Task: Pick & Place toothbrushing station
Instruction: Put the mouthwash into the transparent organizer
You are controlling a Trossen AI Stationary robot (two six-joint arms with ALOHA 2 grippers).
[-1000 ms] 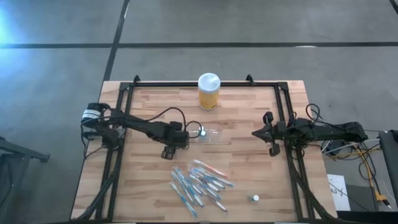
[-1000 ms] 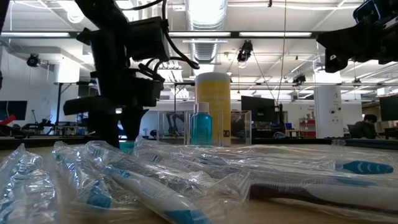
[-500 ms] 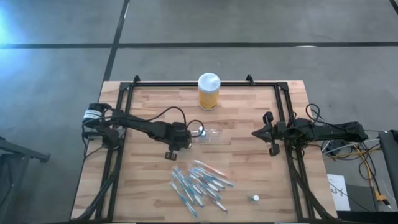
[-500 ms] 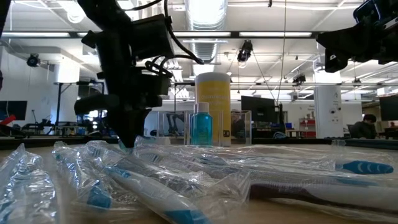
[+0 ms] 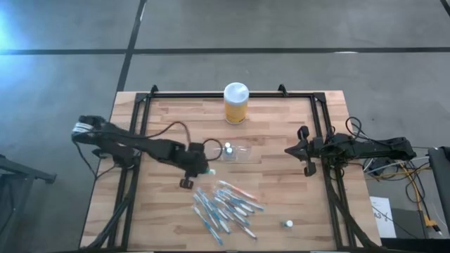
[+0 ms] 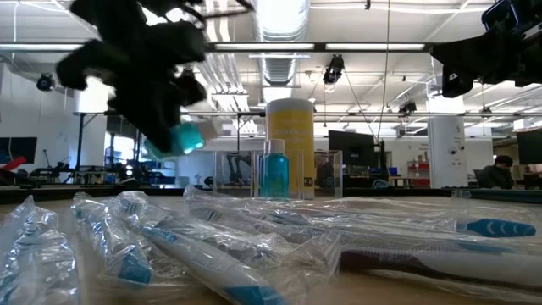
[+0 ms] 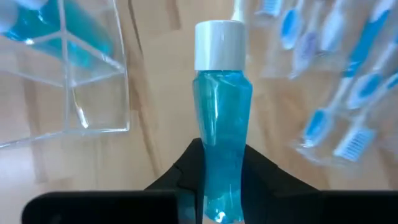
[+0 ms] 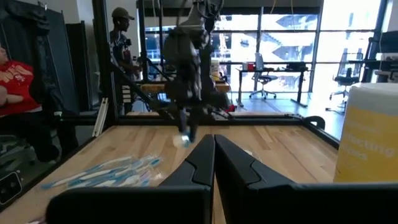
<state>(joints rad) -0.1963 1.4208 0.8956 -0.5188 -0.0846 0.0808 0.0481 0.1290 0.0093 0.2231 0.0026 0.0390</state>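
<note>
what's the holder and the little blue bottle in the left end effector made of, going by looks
Holder: clear, hard, glossy plastic, probably acrylic; the wood grain shows through its straight walls and its edges catch light. Bottle: thin clear plastic holding blue liquid, judging by the see-through tint and highlights, with an opaque white cap, likely plastic too. The left end effector grips it.

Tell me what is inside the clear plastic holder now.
The clear holder contains two blue bottles with white caps; the neighbouring slots look empty. The left gripper holds another blue bottle outside it.

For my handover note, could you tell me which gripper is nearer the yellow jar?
Left. The left gripper is mid-table below the yellow jar; the right gripper waits by the right edge.
</note>
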